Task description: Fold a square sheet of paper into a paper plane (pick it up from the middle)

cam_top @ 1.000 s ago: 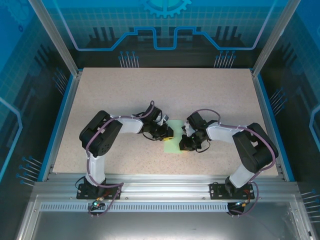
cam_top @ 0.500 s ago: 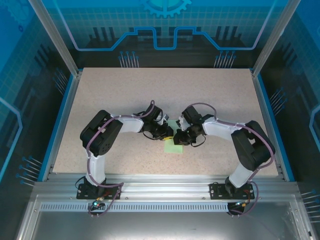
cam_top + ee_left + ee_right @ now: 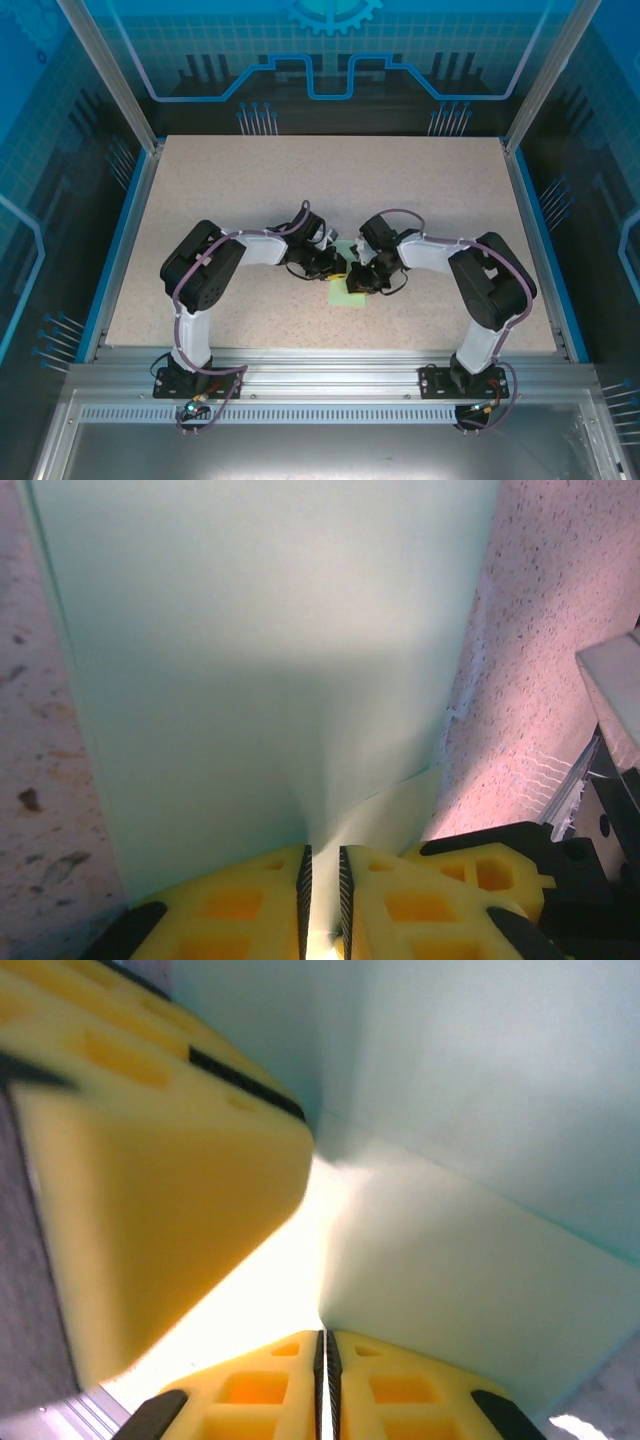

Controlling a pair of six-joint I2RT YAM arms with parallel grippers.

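Nearest the camera in the top view, a ribbed silver aluminium rail (image 3: 320, 385) carries both arm bases, and beyond it lies the flat speckled beige tabletop (image 3: 250, 190), matte and stone-like. The white-and-black arms bend inward and meet near the table's middle, where the left gripper (image 3: 338, 268) and the right gripper (image 3: 357, 280) stand almost touching over the pale mint-green paper sheet (image 3: 345, 293). The sheet is small, thin and straight-edged, and shows in front of and behind the fingers. From the left wrist, the left gripper (image 3: 322, 865) has blocky yellow fingers (image 3: 240, 905) with moulded recesses and black ribbed inner faces. They stand a narrow slit apart, over the paper sheet (image 3: 270, 650), which stretches away smooth and flat with a small flap lifted beside the fingers. From the right wrist, the right gripper (image 3: 324, 1345) has its yellow jaws pressed together with only a hairline seam between them. A folded edge of the paper sheet (image 3: 480, 1110) runs down into that seam, and a blurred yellow finger (image 3: 150, 1190) of the left gripper sits just beside it. Farthest back stand glossy translucent blue panels (image 3: 330, 60) printed with a grid.
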